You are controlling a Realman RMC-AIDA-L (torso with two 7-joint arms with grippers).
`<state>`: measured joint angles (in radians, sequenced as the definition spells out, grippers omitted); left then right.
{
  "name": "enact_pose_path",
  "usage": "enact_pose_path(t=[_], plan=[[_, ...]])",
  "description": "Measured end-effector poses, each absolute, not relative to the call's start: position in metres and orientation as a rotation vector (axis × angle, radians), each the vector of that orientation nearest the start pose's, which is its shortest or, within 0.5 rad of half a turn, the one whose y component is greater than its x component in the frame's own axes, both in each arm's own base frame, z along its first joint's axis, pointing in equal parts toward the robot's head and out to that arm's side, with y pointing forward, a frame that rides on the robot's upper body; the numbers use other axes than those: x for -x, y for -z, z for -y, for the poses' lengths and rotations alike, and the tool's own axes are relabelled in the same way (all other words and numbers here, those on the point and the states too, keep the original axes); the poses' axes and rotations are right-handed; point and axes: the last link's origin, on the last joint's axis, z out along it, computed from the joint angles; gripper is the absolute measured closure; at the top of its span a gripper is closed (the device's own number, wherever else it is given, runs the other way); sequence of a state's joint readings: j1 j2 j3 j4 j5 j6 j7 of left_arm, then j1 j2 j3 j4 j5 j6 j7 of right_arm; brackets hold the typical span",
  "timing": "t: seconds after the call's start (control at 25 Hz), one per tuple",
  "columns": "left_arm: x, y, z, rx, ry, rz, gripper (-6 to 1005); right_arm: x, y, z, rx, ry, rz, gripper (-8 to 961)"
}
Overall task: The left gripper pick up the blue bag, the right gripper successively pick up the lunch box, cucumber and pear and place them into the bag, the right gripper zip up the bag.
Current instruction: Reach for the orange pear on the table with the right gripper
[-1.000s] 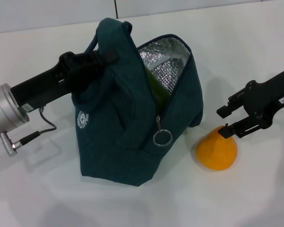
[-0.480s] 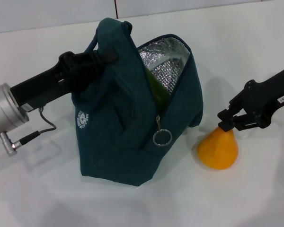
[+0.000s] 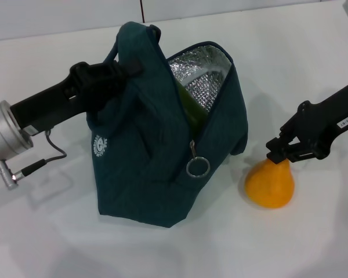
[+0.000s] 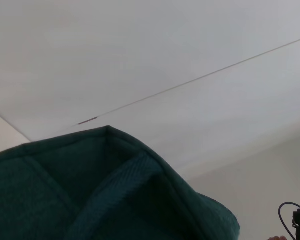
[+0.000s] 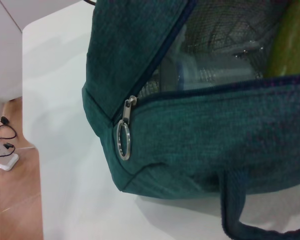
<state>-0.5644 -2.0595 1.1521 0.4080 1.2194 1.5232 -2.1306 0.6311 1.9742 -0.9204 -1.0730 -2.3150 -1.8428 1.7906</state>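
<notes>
Blue bag [image 3: 156,145]: upright on the worktop [image 3: 290,69], mouth unzipped, held at its handle by the left gripper [image 3: 119,72]. Lunch box [image 5: 200,75] and cucumber [image 3: 191,107] already inside. Pear [image 3: 269,184]: beside the bag, its narrow top at the right gripper's fingertips; placing and zipping remain.

From the head we look forward and down over the whole table [image 3: 313,243]. Our left wrist camera sits tight against the blue bag [image 4: 105,200]; our right wrist camera faces its zipper ring [image 5: 123,141], also visible from the head.
</notes>
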Motion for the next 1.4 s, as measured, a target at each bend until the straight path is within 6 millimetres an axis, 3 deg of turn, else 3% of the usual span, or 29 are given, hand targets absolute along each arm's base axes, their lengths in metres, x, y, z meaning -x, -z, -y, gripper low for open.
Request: enact_pose_path(t=[1.4], plan=[[0.209, 0.0236, -0.332, 2.316, 1.494, 1.87, 944, -0.2189, -0.0631, -0.3366, 3.089, 0.081, -0.603, 757]])
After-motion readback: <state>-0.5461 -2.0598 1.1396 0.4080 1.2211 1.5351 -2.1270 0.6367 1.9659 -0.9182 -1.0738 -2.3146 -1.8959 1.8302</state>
